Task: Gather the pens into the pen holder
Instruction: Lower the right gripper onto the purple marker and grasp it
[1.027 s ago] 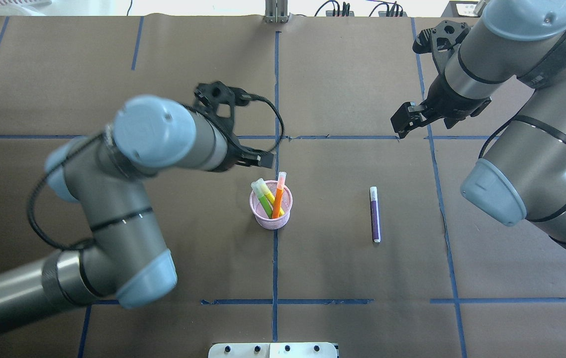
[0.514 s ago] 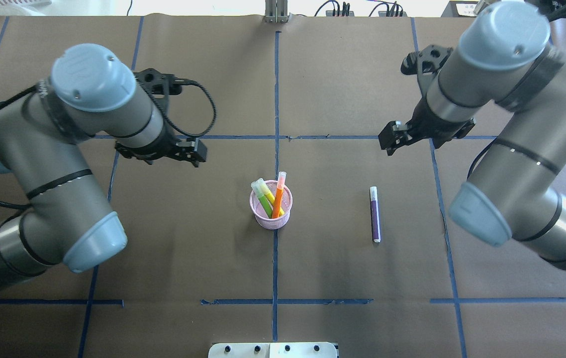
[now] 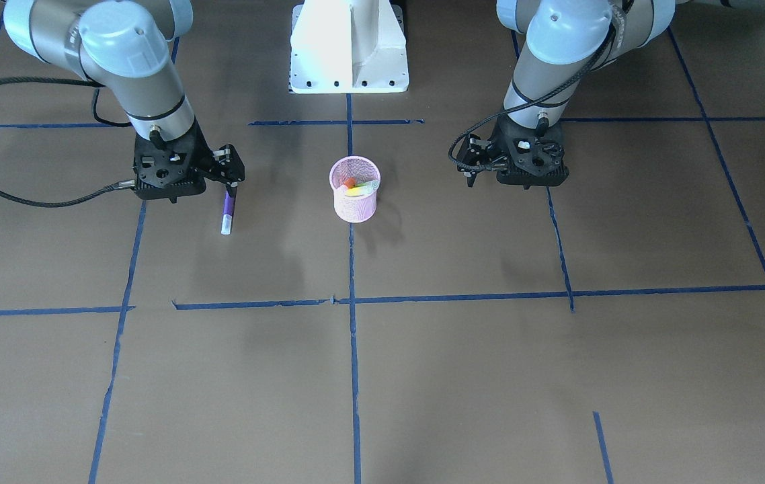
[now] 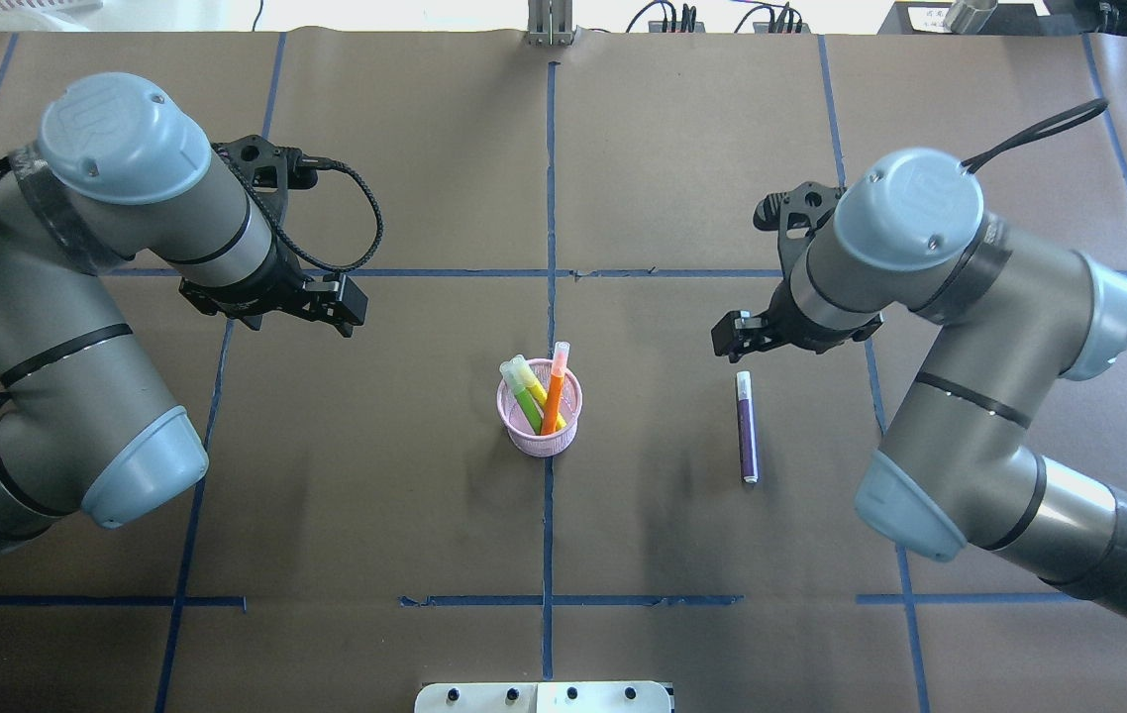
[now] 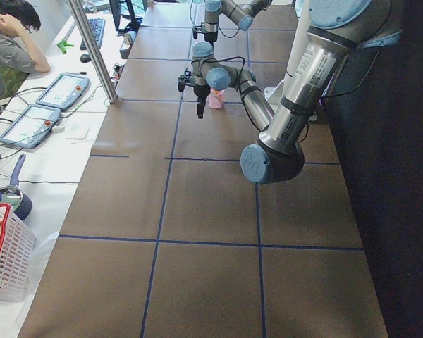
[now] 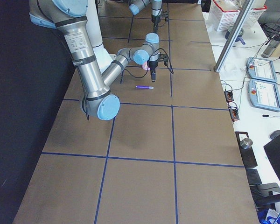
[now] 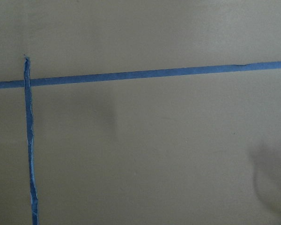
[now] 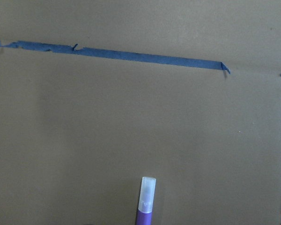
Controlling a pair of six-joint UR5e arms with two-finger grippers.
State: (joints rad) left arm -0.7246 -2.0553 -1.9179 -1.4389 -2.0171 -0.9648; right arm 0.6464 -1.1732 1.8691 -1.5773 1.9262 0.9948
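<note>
The pink mesh pen holder (image 4: 539, 428) stands upright at the table's middle; it also shows in the front view (image 3: 354, 196). An orange pen (image 4: 556, 388), a green pen (image 4: 522, 396) and a yellow pen (image 4: 534, 381) stand in it. A purple pen (image 4: 746, 428) lies flat to its right, pale cap pointing away from the robot; the right wrist view shows its cap end (image 8: 147, 194). My right gripper (image 4: 730, 337) hangs just beyond the cap, open and empty, well above the table (image 3: 229, 176). My left gripper (image 4: 351, 309) is open and empty, left of the holder (image 3: 471, 165).
Brown paper with blue tape lines (image 4: 550, 198) covers the table. The robot's white base (image 3: 347, 47) stands at the near edge. An operator (image 5: 10, 42) sits beyond the far side with tablets (image 5: 62, 90). A white basket (image 5: 3, 253) stands past the table's far edge, at the left.
My left arm has swung left, away from above the pen holder. My right gripper has moved toward the robot and leftward, down toward the purple pen's cap end. The pens have not moved.
</note>
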